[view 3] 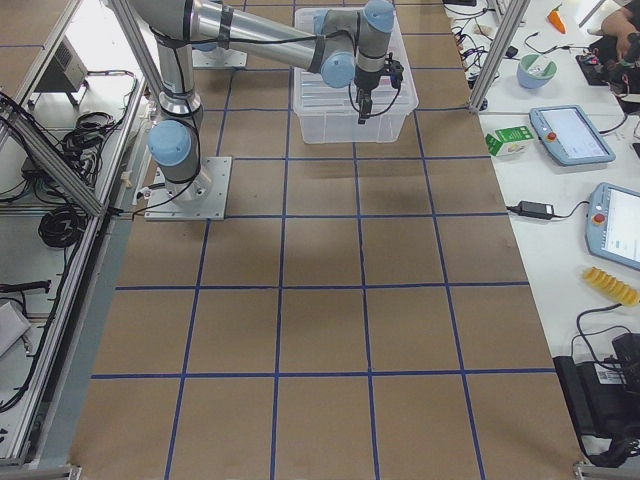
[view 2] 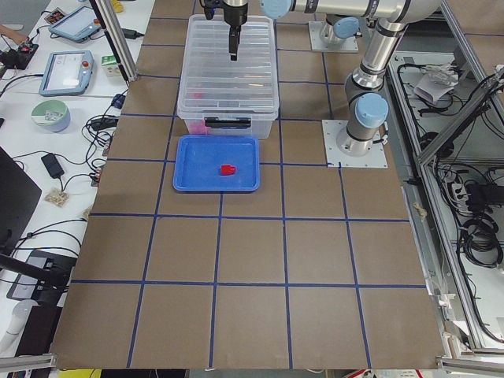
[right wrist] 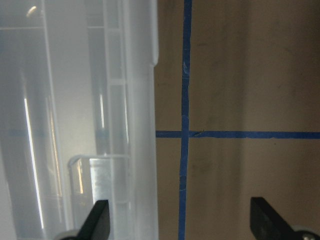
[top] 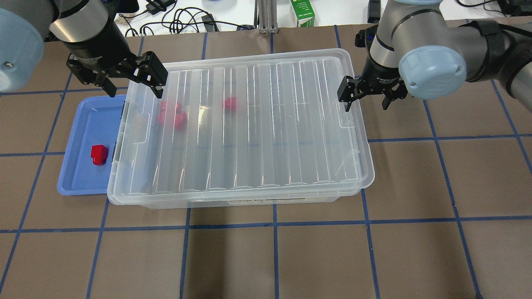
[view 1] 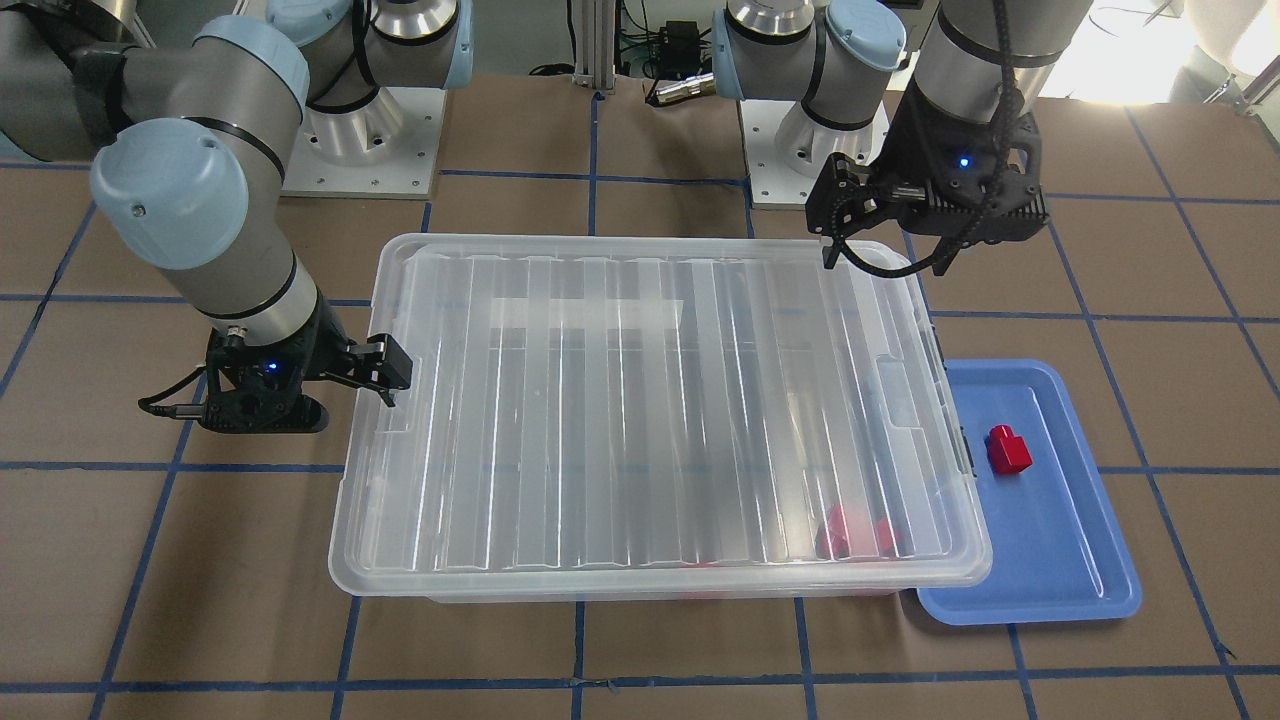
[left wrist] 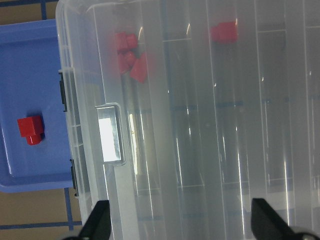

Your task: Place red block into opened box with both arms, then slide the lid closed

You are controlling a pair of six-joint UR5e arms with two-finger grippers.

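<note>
The red block (top: 99, 155) lies alone on a blue tray (top: 79, 174), also seen in the left wrist view (left wrist: 31, 129) and the front view (view 1: 1008, 448). The ribbed clear lid (top: 249, 124) rests on top of the box (top: 249, 201) and overhangs the tray's edge. My left gripper (top: 134, 85) hovers open above the lid's left end, one finger over the lid, the other toward the tray. My right gripper (top: 365, 99) is open and straddles the lid's right edge near its handle notch (right wrist: 87, 180). Neither holds anything.
Several red blocks (top: 172, 116) and a single one (top: 230, 104) show through the lid inside the box. The blue tray touches the box's left end. Brown table with blue tape lines (top: 274, 220) surrounds them. Cables and a green carton (top: 302, 12) lie beyond the far edge.
</note>
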